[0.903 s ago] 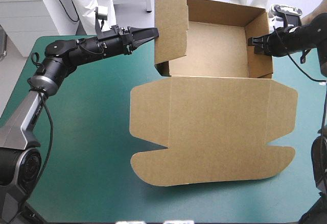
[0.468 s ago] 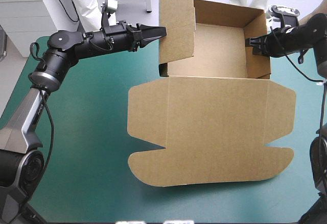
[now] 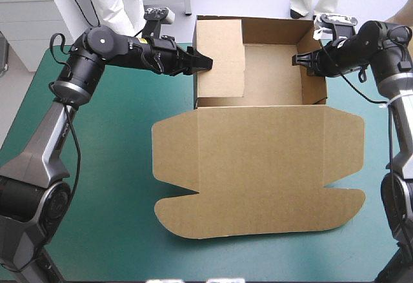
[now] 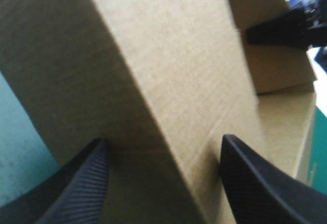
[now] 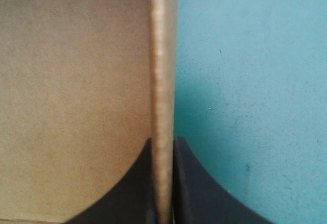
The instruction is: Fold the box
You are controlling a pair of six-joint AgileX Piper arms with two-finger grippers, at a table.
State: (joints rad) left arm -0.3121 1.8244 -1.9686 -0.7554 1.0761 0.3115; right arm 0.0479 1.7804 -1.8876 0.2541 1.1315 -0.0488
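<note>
right fingers [image 5: 194,196] pinch one box [image 3: 258,167] wall; left fingers [image 4: 76,188] straddle another.

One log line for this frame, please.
box: walls up, lid flat | left gripper: open, straddling left wall | right gripper: shut on right wall

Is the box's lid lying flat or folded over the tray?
Flat: the lid lies spread on the teal-green cover, on the near side of the open tray.
</note>
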